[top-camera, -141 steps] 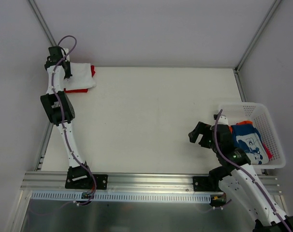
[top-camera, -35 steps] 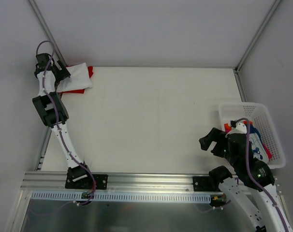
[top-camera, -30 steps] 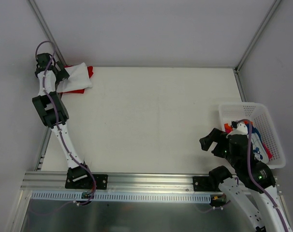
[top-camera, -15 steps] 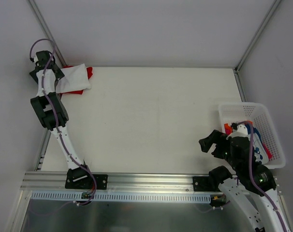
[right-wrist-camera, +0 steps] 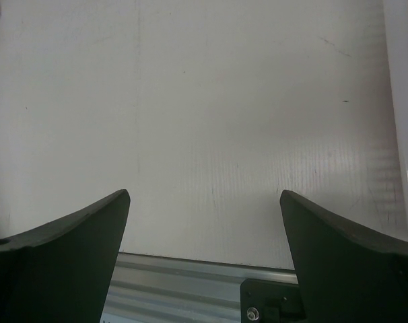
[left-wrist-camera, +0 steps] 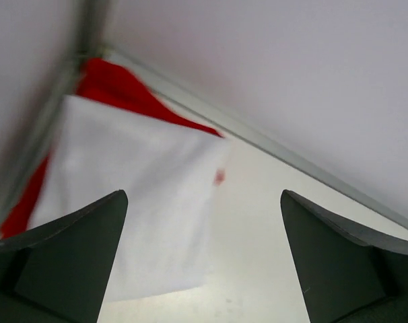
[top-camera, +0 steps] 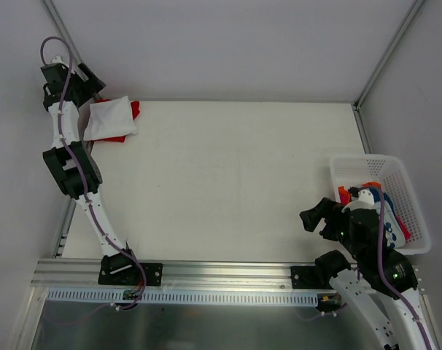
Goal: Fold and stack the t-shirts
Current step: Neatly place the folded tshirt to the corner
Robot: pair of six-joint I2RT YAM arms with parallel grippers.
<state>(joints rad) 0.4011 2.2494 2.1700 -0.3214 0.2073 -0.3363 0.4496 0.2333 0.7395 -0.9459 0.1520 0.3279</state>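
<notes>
Left gripper (left-wrist-camera: 202, 193) hangs wide open, empty, over the folded plain white cloth t-shirt (top-camera: 110, 119) atop the plain red cloth t-shirt (top-camera: 136, 109), ten o'clock on the white table (top-camera: 228, 175). Right gripper (right-wrist-camera: 204, 192) released too; blue printed t-shirt (top-camera: 392, 217) in white mesh basket (top-camera: 374, 160), four o'clock.

A white t-shirt (top-camera: 110, 119), folded into a flat rectangle, lies at the far left corner of the tabletop (top-camera: 228, 175). It rests on a folded red t-shirt (top-camera: 136, 109), which shows past its edges. In the basket (top-camera: 359, 162) at the right edge, a blue t-shirt (top-camera: 393, 226) with white print lies crumpled. An orange-red t-shirt (top-camera: 343, 192) is seemingly bunched against the basket's left wall, and both are largely hidden.
</notes>
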